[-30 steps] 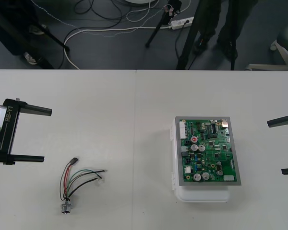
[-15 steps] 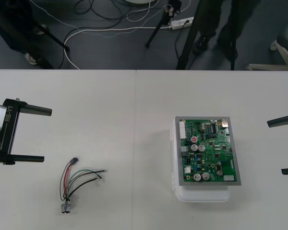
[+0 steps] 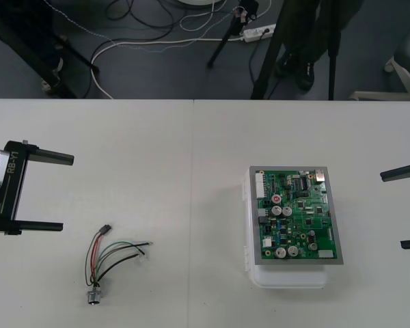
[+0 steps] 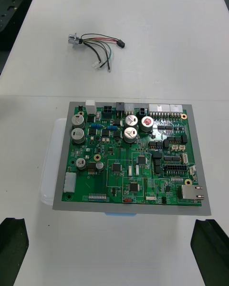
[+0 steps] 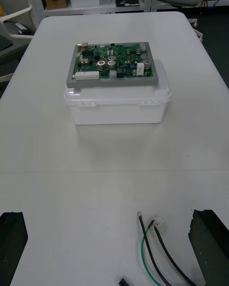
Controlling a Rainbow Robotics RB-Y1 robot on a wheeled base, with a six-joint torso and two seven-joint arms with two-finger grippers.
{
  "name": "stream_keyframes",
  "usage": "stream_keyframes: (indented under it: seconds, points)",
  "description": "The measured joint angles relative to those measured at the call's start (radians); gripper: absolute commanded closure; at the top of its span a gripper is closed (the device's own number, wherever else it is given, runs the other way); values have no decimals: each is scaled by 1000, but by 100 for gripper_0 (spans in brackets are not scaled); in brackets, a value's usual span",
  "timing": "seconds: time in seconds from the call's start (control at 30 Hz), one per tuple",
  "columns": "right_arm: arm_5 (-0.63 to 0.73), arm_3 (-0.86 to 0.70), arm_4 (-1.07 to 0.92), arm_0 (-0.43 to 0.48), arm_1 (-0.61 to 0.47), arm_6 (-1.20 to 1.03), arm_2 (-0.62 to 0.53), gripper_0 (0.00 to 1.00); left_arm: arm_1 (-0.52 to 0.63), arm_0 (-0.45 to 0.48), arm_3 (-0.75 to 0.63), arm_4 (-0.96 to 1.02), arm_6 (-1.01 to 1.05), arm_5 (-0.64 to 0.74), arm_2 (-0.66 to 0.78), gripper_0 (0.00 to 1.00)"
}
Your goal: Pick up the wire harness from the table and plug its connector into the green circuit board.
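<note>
Harness (image 3: 113,260) loose on table (image 3: 191,171), lower left, well apart from green circuit board (image 3: 297,215) on white base (image 3: 287,277) right of centre | left gripper (image 3: 66,192) left edge, fingers spread, above harness, not touching | right gripper (image 3: 393,210) right edge, fingers spread

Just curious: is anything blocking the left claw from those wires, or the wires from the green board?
Nothing visible. Only bare table lies between the left claw and the wire harness, and from there to the green board.

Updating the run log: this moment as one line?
harness: lying on table, unplugged | board: on white base | left gripper: open, parked left | right gripper: open, parked right
</note>
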Motion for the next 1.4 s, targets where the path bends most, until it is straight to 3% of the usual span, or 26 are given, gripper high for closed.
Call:
stream_keyframes:
  seconds: [1.4]
  points:
    - [0,0,0,0,0,0,0,0,0,0,0,0,0,0,0,0]
